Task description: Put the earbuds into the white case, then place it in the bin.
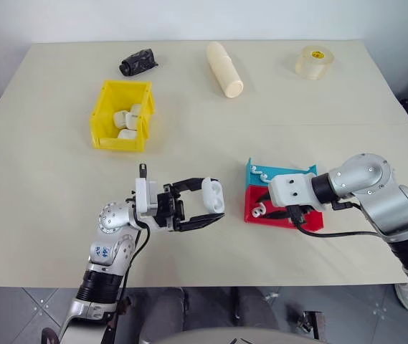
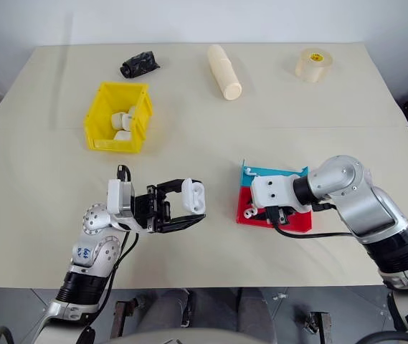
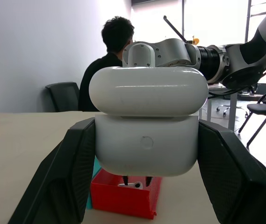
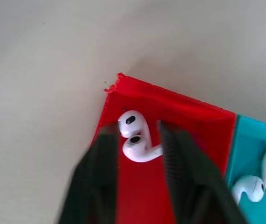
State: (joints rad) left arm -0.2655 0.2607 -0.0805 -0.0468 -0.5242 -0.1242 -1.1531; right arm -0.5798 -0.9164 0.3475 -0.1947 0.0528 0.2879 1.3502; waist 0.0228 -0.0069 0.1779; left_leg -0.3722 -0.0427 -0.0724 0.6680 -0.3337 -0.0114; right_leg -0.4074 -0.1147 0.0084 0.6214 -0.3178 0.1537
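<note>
My left gripper (image 1: 214, 201) is shut on the white case (image 1: 213, 192), held above the table near its front edge. The case's lid (image 3: 147, 91) stands open. My right gripper (image 4: 137, 127) reaches down into a shallow red tray (image 4: 179, 116). Its fingers (image 4: 102, 158) are closing in on either side of white earbuds (image 4: 136, 145) lying in the tray's corner. Two rounded heads show there, close together. More earbuds (image 4: 248, 187) lie in the adjoining blue tray (image 1: 262, 169). The yellow bin (image 1: 121, 140) stands at the back left with white cases inside it.
Along the table's far side lie a black object (image 1: 138, 61), a cream cylinder (image 1: 224, 69) and a roll of tape (image 1: 313, 61). A person (image 3: 109, 51) sits with their back turned beyond the table in the left wrist view.
</note>
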